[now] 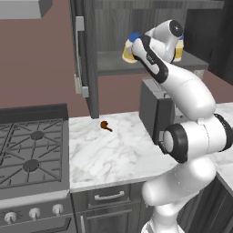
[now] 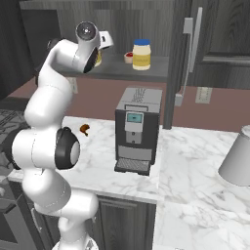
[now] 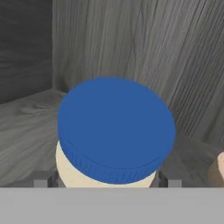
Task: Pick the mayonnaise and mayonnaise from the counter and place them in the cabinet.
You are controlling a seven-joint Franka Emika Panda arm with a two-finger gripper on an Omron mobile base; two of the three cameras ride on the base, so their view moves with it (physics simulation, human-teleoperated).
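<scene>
A marble counter (image 1: 109,154) is seen nearest, with a gas stove (image 1: 32,152) at its left end and a dark drawer (image 1: 108,196) below its front edge. A small brown object (image 1: 105,125) lies on the marble, and a black coffee machine (image 2: 136,131) stands on it to the right, with a grey upturned pot (image 2: 238,158) further right on the counter.

Above and behind, the cabinet (image 2: 117,29) is open, its door (image 1: 84,54) carrying a silver bar handle (image 1: 79,54). The arm is raised to the shelf (image 2: 132,71).

In the hand view, one mayonnaise jar (image 3: 114,135) is seen from above between the fingertips (image 3: 42,179) of the gripper (image 3: 105,181), one tip at each side of its body; whether they press on it cannot be told. The second mayonnaise jar (image 2: 141,54) stands upright on the shelf, just beside a tiny white bowl (image 2: 129,57) with red filling.
</scene>
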